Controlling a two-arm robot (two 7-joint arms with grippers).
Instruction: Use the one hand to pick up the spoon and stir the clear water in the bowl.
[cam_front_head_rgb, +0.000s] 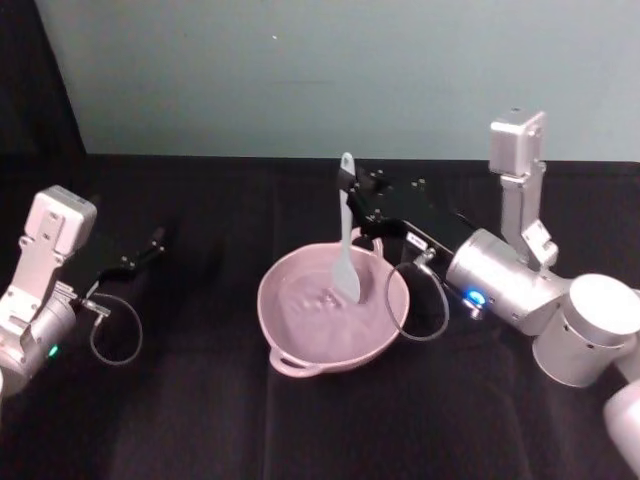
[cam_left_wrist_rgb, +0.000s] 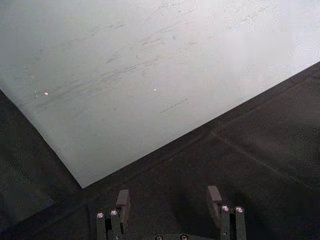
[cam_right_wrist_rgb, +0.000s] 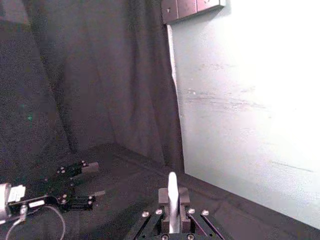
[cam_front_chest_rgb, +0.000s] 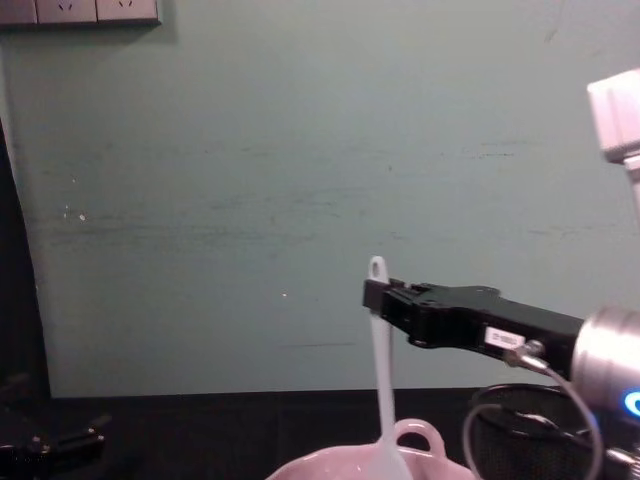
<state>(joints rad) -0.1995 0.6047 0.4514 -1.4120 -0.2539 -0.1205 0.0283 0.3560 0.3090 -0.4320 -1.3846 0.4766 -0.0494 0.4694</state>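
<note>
While my left claw (cam_front_head_rgb: 153, 241) idles open at left, my right claw (cam_front_head_rgb: 351, 186) grips the spoon (cam_front_head_rgb: 346, 250) upright in the bowl (cam_front_head_rgb: 270, 312).

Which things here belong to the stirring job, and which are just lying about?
In the job: right gripper, spoon in its jaws, pink bowl.
Not in it: left gripper parked at left, wall sockets, black tablecloth.
</note>
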